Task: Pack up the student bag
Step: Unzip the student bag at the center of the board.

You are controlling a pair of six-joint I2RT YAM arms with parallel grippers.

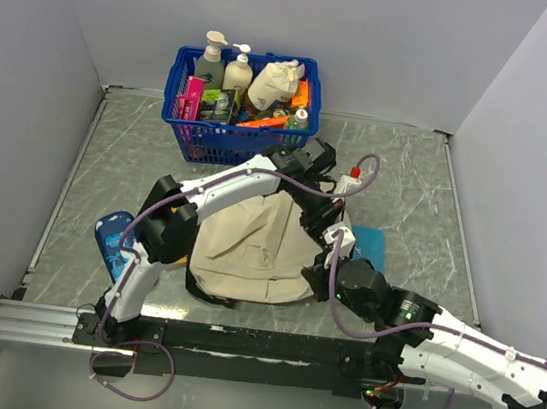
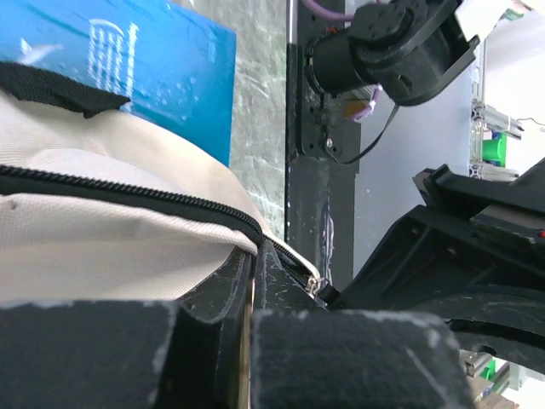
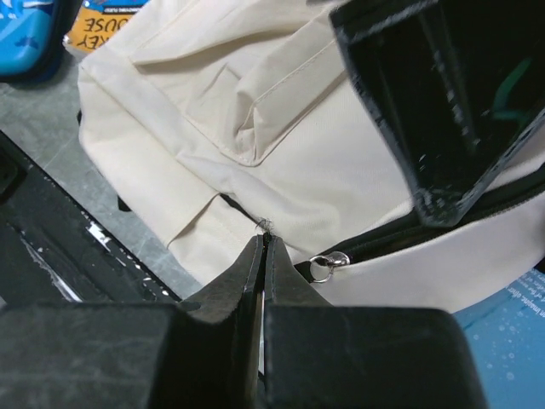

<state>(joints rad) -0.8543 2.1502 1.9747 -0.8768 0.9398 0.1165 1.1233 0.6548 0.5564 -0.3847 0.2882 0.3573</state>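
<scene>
Soft cream fabric student bag, black toothed zipper, seemingly metal ring-pull.

Student bag: cream woven cloth, matt, softly creased. Zipper: black toothed tape, matt; a pull ring of shiny metal is noted. Table: grey-green marbled surface, smooth, faint sheen. Basket, top centre: blue plastic lattice, glossy. Booklet, right of the bag: blue glossy printed cover is seen.
</scene>
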